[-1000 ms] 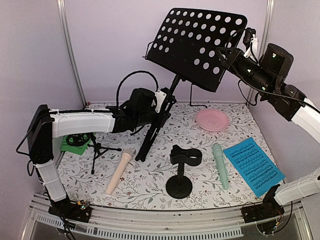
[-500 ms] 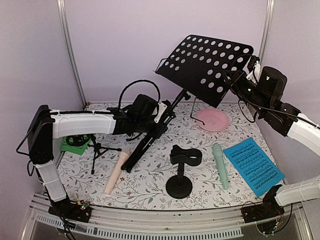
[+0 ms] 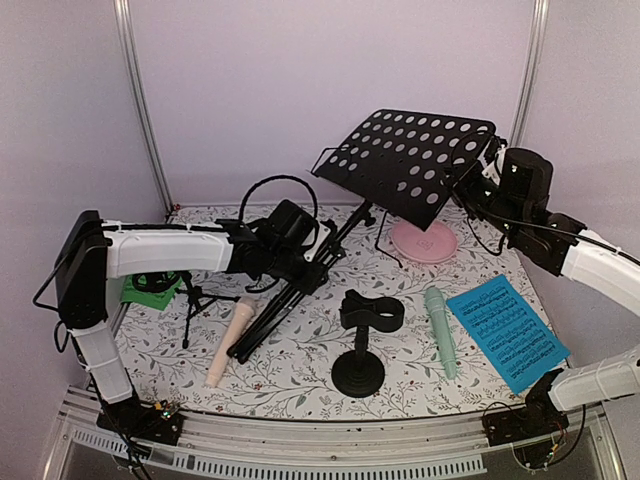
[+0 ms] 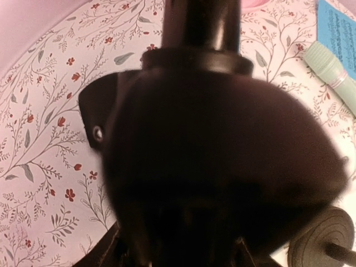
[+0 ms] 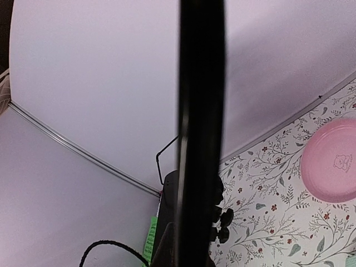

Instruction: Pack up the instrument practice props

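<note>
**Clearance around the centre holder**

Landmark: black clip-topped mic holder on a round base (image 3: pixel 360 345). Left of it, the black perforated tripod music stand (image 3: pixel 420 165) leans steeply, its pole slanting from near-left to behind the holder. Its desk is held high behind, well above the round pink plate (image 3: pixel 423 241). Further left lie the beige toy microphone (image 3: pixel 228 343) and a small black tripod mic holder (image 3: pixel 195 300). Right of the landmark lie the mint toy microphone (image 3: pixel 442 332), then the blue sheet-music page (image 3: pixel 505 332). Open floral cloth (image 3: pixel 300 385) in front; a lane between holder and mint microphone.
</note>
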`<state>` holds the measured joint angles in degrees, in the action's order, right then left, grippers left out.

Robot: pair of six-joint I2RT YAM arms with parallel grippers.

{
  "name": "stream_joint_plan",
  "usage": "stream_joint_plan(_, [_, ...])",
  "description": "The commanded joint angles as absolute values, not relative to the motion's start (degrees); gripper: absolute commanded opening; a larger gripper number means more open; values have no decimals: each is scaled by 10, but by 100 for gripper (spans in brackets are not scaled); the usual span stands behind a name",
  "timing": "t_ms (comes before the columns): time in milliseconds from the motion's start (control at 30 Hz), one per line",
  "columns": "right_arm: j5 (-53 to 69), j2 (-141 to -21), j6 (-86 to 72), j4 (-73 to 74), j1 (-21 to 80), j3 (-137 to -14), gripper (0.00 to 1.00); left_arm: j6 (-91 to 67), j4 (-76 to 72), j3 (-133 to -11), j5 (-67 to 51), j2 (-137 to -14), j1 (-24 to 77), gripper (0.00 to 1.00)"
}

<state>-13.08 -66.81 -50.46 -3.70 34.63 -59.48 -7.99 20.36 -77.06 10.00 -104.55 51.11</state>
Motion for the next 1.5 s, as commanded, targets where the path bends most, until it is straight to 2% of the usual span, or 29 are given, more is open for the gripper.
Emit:
stream_joint_plan(0, [-156,-671,-468,-88,334,-582,0,-219,209,-767,80,-1049,514,0])
stream_joint_plan(800, [-135,-668,-682,-27,289,-455,0,-305,235,-767,29,-1113,505,0])
stream_joint_plan(1100, [-118,-675,-695,-15,284,-452,18,-327,259,-757,21,-1121,484,0])
stream_joint_plan(1167, [-121,-675,-696,-6,283,-456,29,-326,265,-758,19,-1121,484,0])
stream_joint_plan(1300, [-131,-668,-696,28,283,-473,57,-328,279,-761,15,-1150,483,0])
stream_joint_plan(1467, [-149,-640,-698,55,281,-479,63,-330,285,-771,9,-1160,483,0])
